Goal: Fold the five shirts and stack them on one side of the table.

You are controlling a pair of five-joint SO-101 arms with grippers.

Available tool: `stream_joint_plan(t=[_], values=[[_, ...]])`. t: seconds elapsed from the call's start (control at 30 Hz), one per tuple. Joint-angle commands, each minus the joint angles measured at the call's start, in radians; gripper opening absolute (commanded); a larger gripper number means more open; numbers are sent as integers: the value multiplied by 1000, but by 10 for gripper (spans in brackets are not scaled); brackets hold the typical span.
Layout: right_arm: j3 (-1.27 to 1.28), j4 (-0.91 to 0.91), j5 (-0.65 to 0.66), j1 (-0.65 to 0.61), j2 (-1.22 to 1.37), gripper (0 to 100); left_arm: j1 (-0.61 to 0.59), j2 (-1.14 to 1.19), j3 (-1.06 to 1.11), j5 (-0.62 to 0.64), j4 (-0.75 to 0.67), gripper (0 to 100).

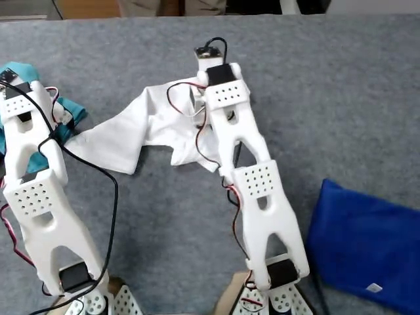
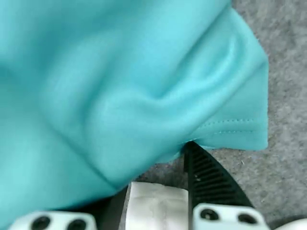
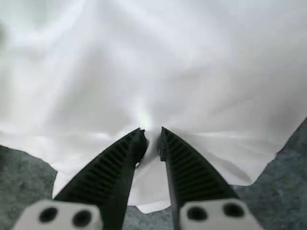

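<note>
A teal shirt [image 2: 120, 81] lies bunched at the table's left edge, also seen as the teal shirt [image 1: 71, 117] in the high view under my left arm. My left gripper [image 2: 181, 149] is partly open at a fold of it; cloth drapes over one finger, while the other black finger [image 2: 208, 177] shows. A white shirt [image 1: 141, 128] is spread crumpled at the table's middle. My right gripper [image 3: 151, 136] is shut, pinching a ridge of the white shirt [image 3: 158, 62] near its edge. A folded blue shirt [image 1: 367, 243] rests at the right front.
Grey felt covers the table [image 1: 328, 98], with bare room at the back right and between the two arm bases. Loose arm cables [image 1: 111, 197] hang over the table's left half.
</note>
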Motion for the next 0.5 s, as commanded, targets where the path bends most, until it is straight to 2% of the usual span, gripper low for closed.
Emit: stream_joint_plan(t=[0.0,0.47], values=[[-33,21,-5,21,-15,74,-14,4,-32,-5,-28,164],[-7,21,14,13,-105,23,-12,2,-32,-5,-28,164]])
